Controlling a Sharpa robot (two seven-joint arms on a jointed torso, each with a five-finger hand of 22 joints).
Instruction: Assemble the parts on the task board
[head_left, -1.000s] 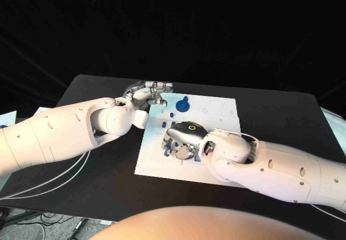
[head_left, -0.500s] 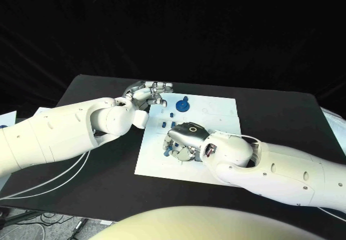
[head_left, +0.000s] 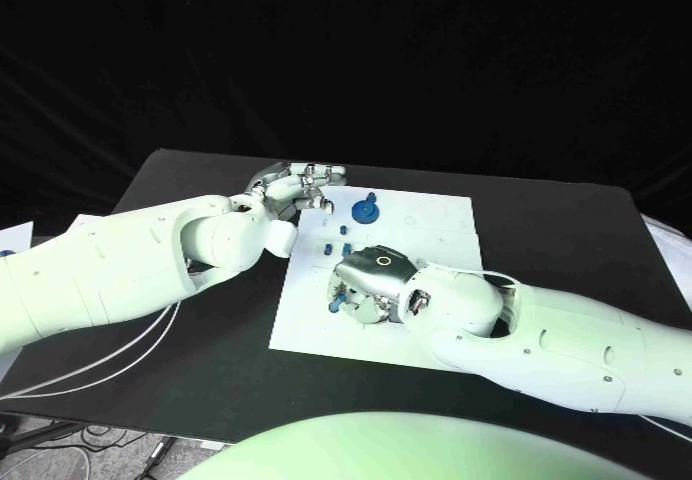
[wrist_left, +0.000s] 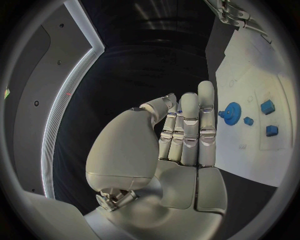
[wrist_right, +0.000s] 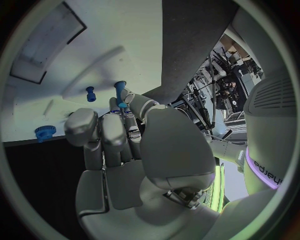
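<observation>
The white task board (head_left: 427, 216) lies mid-table. My right hand (head_left: 369, 284) hangs over its left middle, fingers curled down. In the right wrist view the right hand (wrist_right: 119, 140) pinches a blue peg (wrist_right: 119, 93) at its fingertips, held upright just above the board (wrist_right: 75, 50). A second blue peg (wrist_right: 90, 93) stands beyond it, and a blue gear (wrist_right: 44, 132) is off to the side. The same blue gear (head_left: 366, 210) stands near the board's far edge, with small blue blocks (head_left: 339, 241) nearer. My left hand (head_left: 299, 185) hovers at the board's far left corner, fingers straight and holding nothing (wrist_left: 187, 130).
The black table (head_left: 577, 230) has bare room to the right of the board. White cables (head_left: 101, 360) trail along the near left. In the left wrist view the gear (wrist_left: 232, 110) and the small blue blocks (wrist_left: 267, 106) lie to the right of my fingers.
My right hand has eased slightly toward the near edge of the board. The left hand and the parts on the board have not moved.
</observation>
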